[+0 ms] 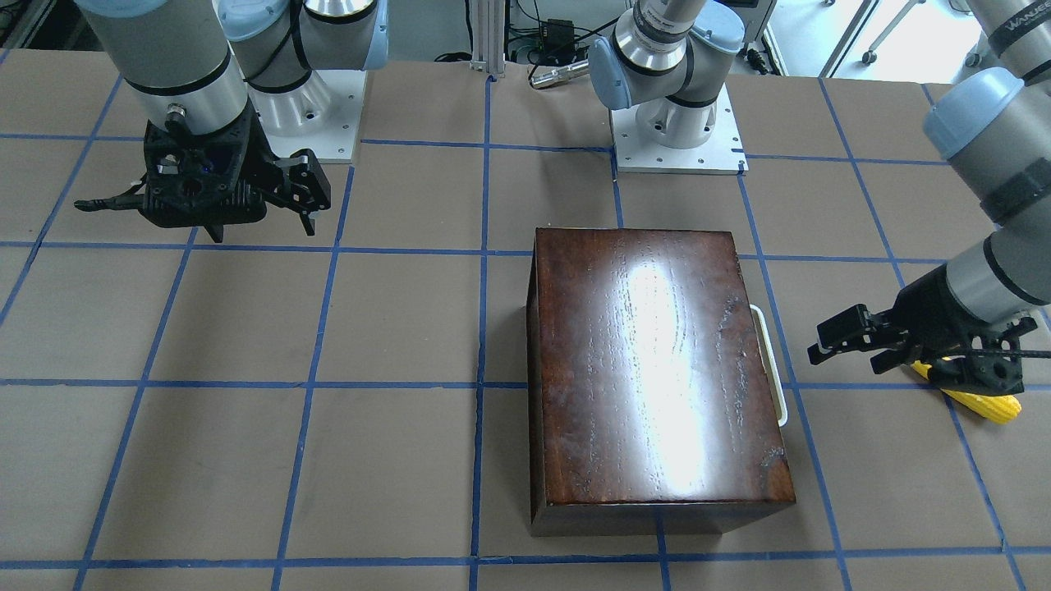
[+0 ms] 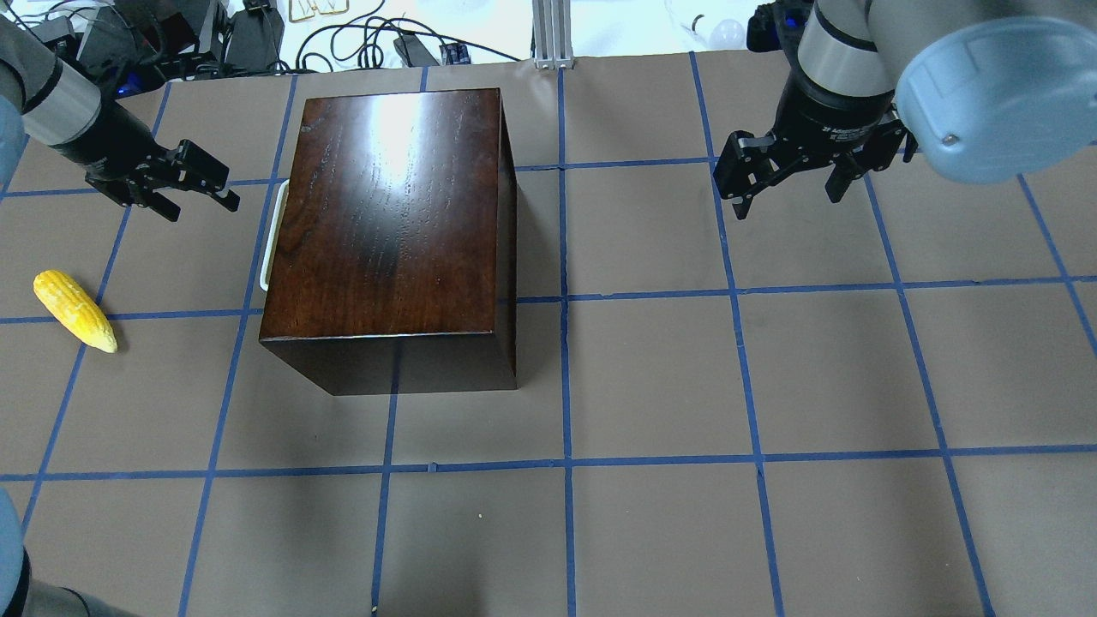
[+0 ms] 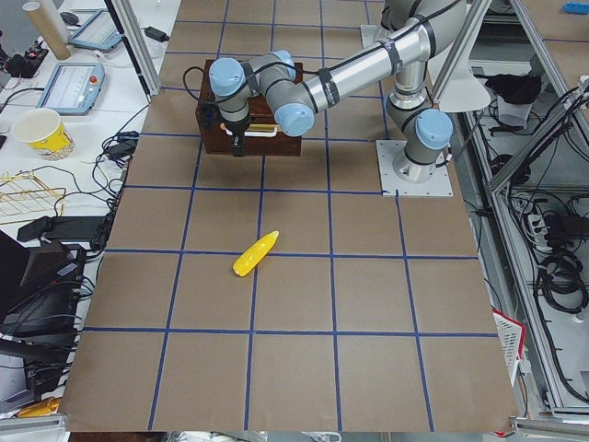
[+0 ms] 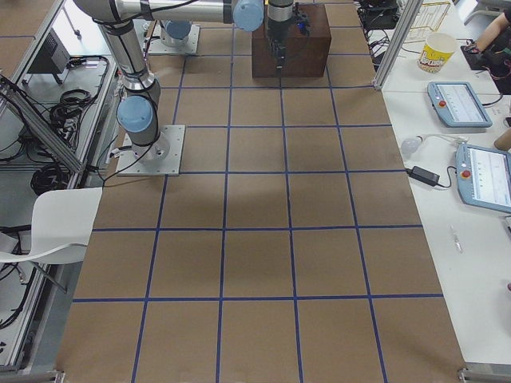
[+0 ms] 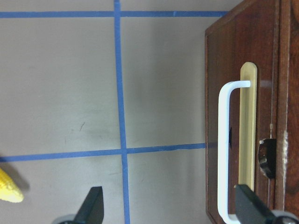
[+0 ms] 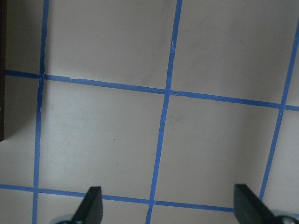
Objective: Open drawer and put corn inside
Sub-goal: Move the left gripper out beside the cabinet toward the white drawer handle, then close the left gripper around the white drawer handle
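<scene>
Drawer [image 5: 264, 56] shut in box [image 2: 386, 214], corn [image 2: 74, 310] loose on tabletop [image 2: 651, 377], both end effectors spread wide and empty.
Drawer inside is hidden; only the front and white handle [image 5: 223, 154] show. Front-facing view: corn is half hidden behind left end effector [image 2: 206, 210]. That one hangs just beside the handle, not touching. Left arm [image 1: 1014, 37] band lettering starts "WAN", the rest is cut off. Right end effector [image 2: 787, 206] is over bare tabletop, well apart from the box. Corn lies left of the box, on its handle side.
</scene>
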`<state>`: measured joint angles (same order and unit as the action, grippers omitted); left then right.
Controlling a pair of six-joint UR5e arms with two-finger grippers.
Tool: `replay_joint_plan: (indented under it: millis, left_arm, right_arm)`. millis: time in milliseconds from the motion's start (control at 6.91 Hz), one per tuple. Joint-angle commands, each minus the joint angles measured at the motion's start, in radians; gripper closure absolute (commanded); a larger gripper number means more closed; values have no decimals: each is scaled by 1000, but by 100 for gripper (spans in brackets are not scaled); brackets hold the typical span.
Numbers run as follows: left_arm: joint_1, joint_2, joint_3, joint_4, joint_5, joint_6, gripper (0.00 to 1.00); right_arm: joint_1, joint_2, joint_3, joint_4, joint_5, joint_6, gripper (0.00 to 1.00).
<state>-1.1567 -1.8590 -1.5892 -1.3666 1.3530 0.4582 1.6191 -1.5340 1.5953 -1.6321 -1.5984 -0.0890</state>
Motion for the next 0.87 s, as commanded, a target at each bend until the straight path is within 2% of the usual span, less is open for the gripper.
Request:
replay_joint_plan:
  millis: [0, 723]
  left_arm:
    - [0, -11, -29, 3, -28, -4, 0]
    - [-1, -43, -31, 3, -91, -4, 0]
  right_arm:
    - [-1, 0, 0, 0, 0, 0, 0]
    - [-1, 0, 0, 0, 0, 0, 0]
